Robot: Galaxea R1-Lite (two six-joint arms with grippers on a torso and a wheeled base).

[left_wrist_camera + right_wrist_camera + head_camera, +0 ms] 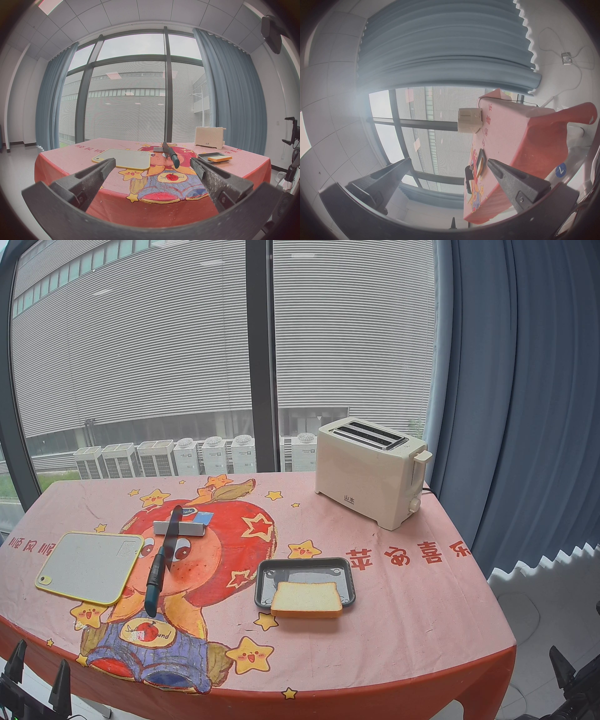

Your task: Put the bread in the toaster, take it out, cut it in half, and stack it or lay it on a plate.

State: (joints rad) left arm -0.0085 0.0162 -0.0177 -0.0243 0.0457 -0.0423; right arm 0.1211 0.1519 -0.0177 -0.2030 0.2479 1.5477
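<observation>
Okay, left pincer (152,161) spread wide, holding nothing, off the near left edge of the pink cartoon-print tabletop (406,602). Right pincer (448,160) spread too, holding nothing, off the near right corner. Pale square bread slice (306,599) lies flat on the near rim of a dark rectangular tray (304,562), right of centre. To the left, a blue-handled knife (159,565), blade propped on a small grey block (187,529). White cutting board with yellow-green rim (87,566) just beside the knife, further left. Cream two-slot toaster (369,471) upright at far right, well apart from the bread. Grey-blue curtain (519,396) behind it.
</observation>
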